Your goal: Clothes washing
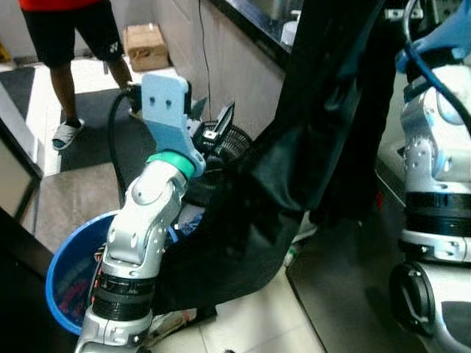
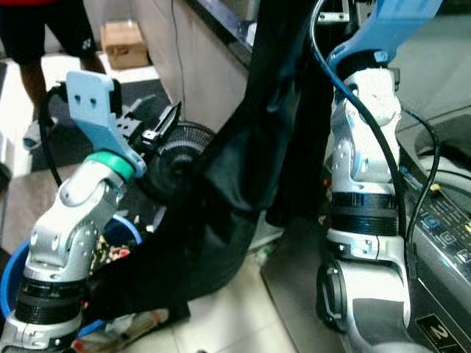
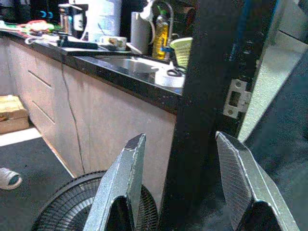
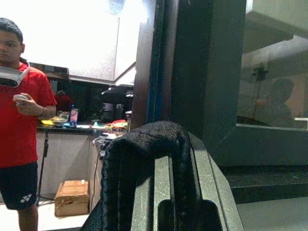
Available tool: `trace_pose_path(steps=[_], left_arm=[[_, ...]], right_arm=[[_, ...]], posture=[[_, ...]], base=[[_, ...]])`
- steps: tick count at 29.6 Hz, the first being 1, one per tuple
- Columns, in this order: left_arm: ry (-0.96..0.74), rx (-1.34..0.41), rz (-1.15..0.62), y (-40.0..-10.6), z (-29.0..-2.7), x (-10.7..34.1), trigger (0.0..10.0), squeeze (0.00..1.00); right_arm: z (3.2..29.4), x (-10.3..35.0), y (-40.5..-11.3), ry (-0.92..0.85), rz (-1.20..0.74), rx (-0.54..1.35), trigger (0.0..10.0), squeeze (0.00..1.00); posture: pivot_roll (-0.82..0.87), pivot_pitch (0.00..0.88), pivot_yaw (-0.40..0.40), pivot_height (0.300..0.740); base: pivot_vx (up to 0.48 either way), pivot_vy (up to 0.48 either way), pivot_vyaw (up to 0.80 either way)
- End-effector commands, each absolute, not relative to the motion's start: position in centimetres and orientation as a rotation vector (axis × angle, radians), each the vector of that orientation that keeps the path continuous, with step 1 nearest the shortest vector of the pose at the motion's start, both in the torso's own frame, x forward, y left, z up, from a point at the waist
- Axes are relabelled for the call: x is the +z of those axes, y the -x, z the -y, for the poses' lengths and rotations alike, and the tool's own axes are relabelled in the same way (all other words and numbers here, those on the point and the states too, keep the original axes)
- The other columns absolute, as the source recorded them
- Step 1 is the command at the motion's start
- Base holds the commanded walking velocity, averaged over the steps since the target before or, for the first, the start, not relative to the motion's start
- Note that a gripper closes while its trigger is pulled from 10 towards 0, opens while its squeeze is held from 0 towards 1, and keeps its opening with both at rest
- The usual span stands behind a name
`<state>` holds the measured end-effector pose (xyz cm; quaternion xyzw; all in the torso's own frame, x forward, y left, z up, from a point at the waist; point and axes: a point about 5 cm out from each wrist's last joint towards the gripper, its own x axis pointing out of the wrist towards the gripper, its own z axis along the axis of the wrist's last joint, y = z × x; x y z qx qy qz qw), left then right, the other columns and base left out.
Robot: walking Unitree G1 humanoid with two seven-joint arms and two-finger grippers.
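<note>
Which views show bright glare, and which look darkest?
Left eye view: floor tiles near the person wash out white. Right wrist view: pale wall glares behind the black garment clamped in the right gripper. Left wrist view: the dark doorframe loses detail.

A home kitchen with a laundry corner: a dark table (image 3: 120, 72) with sink, bottles and an appliance runs across the upper left, a floor fan (image 2: 184, 143) stands mid-frame, a washing machine panel (image 2: 441, 220) lies at the right edge.
</note>
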<state>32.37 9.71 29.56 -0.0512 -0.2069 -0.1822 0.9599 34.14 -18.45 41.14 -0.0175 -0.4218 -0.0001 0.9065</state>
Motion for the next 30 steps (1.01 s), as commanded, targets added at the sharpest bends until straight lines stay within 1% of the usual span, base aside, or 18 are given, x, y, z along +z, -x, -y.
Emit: trace_pose_path(steps=[1, 30], left_arm=[[0.100, -0.372, 0.410, -32.38, -9.65, 29.44, 10.0, 0.00], [0.093, -0.380, 0.402, -32.40, -9.43, 29.25, 10.0, 0.00]], right_arm=[[18.67, 41.97, -33.46, 0.036, 0.917, -0.010, 10.0, 0.00], [18.39, 42.13, -33.29, 0.042, 0.927, 0.004, 10.0, 0.00]], posture=[[0.04, 0.072, 0.020, 0.740], [0.04, 0.068, 0.024, 0.740]], base=[[0.000, 0.000, -0.79], [0.000, 0.000, -0.79]])
